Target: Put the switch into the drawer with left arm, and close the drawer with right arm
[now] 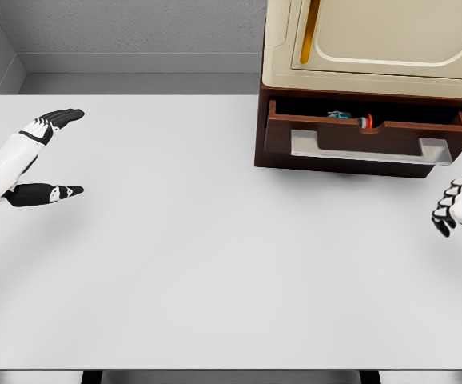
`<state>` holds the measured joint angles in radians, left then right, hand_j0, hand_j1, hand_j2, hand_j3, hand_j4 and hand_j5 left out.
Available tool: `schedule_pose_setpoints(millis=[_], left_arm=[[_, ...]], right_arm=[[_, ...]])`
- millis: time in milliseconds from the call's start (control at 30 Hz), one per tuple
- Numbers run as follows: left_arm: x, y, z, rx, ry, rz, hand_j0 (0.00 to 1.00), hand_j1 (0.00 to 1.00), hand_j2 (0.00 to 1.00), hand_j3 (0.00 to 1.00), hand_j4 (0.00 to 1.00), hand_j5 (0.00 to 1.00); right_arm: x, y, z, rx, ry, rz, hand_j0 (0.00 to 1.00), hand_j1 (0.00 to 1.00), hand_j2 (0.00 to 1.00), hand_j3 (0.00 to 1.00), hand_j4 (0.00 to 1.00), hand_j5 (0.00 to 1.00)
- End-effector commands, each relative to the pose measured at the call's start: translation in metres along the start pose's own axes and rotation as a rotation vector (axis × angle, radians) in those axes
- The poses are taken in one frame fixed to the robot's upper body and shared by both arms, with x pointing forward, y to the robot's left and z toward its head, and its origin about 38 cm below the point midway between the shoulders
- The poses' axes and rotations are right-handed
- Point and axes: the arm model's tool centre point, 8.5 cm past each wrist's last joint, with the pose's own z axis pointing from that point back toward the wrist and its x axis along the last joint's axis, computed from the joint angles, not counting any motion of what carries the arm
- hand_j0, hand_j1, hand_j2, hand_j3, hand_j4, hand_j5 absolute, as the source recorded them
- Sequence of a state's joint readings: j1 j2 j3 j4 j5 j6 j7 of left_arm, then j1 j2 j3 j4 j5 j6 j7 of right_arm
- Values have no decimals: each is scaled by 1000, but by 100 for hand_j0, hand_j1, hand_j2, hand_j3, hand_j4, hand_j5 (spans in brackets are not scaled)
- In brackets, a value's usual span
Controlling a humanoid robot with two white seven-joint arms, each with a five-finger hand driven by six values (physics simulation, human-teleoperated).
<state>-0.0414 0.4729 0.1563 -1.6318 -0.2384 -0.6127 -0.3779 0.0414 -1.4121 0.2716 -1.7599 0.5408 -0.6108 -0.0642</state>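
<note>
Left fingers: black-tipped, stretched out and spread, thumb [51, 193] held apart below the other fingers [59, 118], nothing between them
Left hand: white five-finger left hand [35, 156] over the left part of the table, its arm entering from the left edge, well apart from the cabinet
Right fingers: curled inward into a loose fist, black joints [445, 210] showing, gripping nothing
Right hand: white five-finger right hand [461, 204] at the right edge, just below and to the right of the drawer front, not touching it
Switch: small blue, red and grey switch [351, 118] lying inside the drawer, only its top visible above the notched front edge
Drawer: dark brown wooden drawer [359, 136] pulled partly out, with a wide pale grey bar handle [367, 148] across its front
Cabinet: dark brown base with a cream-coloured top unit [375, 40] bearing a yellow vertical strip [312, 28], standing at the table's rear right
Table: flat white tabletop [215, 264], grey wall behind
</note>
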Motion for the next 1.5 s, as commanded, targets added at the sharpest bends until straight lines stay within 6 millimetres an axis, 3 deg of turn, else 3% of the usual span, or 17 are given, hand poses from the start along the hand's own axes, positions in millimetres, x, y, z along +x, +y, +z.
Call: schedule_pose_setpoints(millis=[0, 400, 733, 1133, 1233, 1467], left_arm=[[3, 2, -1, 7, -11, 0, 100, 100, 100, 100, 100, 100], [3, 1, 0, 4, -8, 1, 100, 100, 100, 100, 100, 100], [4, 0, 0, 3, -8, 1, 100, 100, 100, 100, 100, 100], [4, 0, 0, 3, -8, 1, 100, 100, 100, 100, 100, 100], [4, 0, 0, 3, -8, 1, 100, 100, 100, 100, 100, 100], [4, 0, 1, 3, -7, 2, 100, 100, 100, 100, 100, 100]], right_arm=[[2, -1, -2, -12, -6, -5, 22, 22, 22, 22, 22, 22], [13, 3, -18, -166, -11, -169, 25, 25, 25, 25, 25, 25], [10, -3, -15, -249, -5, -286, 29, 29, 29, 29, 29, 29], [12, -5, -22, -307, -7, -330, 28, 28, 28, 28, 28, 28], [7, -15, -22, -337, -4, -311, 28, 28, 28, 28, 28, 28], [8, -18, -28, -371, -8, -310, 27, 27, 27, 27, 27, 27]])
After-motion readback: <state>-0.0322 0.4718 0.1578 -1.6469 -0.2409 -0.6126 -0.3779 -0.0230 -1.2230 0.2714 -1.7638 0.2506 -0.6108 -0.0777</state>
